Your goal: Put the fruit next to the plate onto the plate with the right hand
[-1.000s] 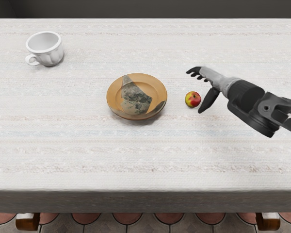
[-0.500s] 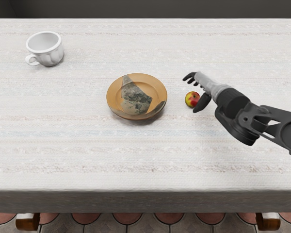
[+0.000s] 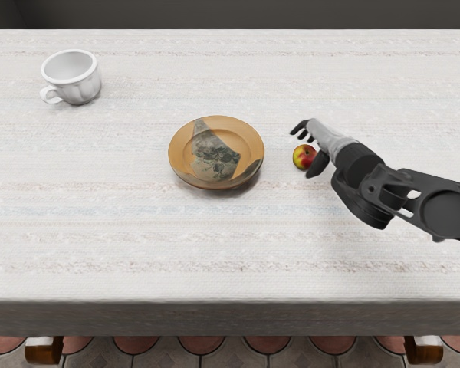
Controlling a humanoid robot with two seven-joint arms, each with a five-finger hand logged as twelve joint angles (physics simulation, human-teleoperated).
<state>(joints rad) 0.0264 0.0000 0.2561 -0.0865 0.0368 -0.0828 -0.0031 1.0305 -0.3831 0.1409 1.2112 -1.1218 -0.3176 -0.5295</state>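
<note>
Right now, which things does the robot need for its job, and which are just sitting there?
For the job:
- apple, on the table beside the plate
- orange plate
- right hand, right up against the apple

Just lying about:
- white cup, far back on the left
- table, which holds it all

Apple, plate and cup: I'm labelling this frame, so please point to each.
apple (image 3: pixel 302 156): head view, on its visible left side.
plate (image 3: pixel 256 146): head view, on its orange right rim.
cup (image 3: pixel 83 86): head view, on its white outer wall.
</note>
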